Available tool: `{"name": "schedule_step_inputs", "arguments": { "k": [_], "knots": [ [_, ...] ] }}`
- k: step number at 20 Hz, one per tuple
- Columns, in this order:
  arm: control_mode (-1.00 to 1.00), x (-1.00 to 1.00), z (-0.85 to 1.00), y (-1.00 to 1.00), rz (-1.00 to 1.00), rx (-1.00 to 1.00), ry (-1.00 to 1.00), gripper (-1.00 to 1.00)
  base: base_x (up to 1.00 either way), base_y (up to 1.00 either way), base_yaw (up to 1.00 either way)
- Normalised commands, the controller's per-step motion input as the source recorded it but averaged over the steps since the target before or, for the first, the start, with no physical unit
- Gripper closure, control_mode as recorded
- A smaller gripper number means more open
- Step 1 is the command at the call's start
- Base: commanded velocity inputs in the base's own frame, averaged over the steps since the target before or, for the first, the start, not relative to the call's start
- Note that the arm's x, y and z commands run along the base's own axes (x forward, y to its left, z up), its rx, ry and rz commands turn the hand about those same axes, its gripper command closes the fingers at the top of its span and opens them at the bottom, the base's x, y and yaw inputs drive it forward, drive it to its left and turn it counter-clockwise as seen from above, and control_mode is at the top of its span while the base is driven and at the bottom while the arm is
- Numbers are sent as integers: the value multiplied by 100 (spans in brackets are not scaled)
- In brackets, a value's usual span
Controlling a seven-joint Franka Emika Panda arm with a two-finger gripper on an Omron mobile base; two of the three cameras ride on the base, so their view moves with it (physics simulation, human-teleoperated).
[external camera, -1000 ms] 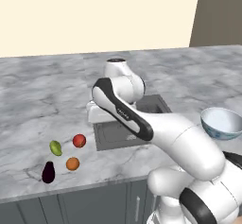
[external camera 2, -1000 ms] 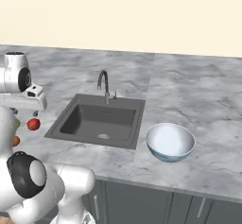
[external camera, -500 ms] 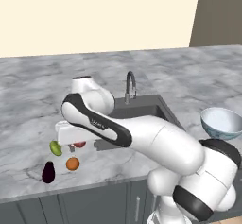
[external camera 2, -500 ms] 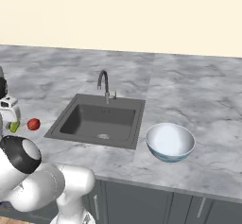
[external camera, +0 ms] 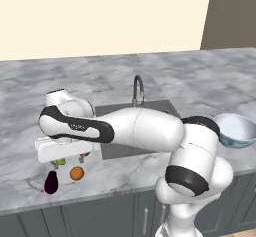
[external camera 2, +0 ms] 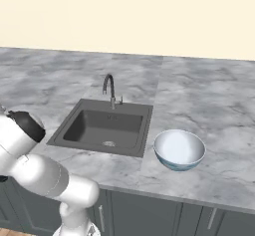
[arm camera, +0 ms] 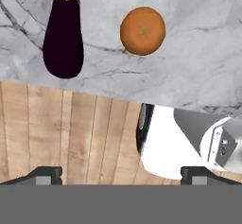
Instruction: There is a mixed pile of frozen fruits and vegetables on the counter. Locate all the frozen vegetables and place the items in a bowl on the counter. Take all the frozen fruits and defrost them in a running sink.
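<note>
Four produce items lie at lower left of the counter point(external camera: 30, 131); the arm has swung over them, jaws released, empty. Eggplant point(arm camera: 63, 34) and orange point(arm camera: 142, 30) are untouched; nothing is sorted.

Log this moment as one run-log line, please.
phase: reaching over pile | gripper: open, empty | dark purple oblong eggplant, round orange fruit: on grey-white marble counter | pale blue-white glassy bowl: empty
</note>
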Motion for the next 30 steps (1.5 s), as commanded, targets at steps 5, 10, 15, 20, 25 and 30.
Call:
{"name": "schedule_step_inputs", "arguments": {
  "k": [5,10,15,20,25,30],
  "knots": [
    [-100,26,-41,48,-16,-7,-10,-100,0,0,0],
    [-100,14,-40,43,-10,-3,-8,-100,0,0,0],
    [-100,43,-44,2,8,-5,-6,-100,0,0,0],
    [-100,28,-27,44,0,0,-2,-100,0,0,0],
    [-100,16,-12,39,0,-1,0,-100,0,0,0],
    [-100,-14,-56,-10,1,-2,5,-100,0,0,0]
  ]
}}
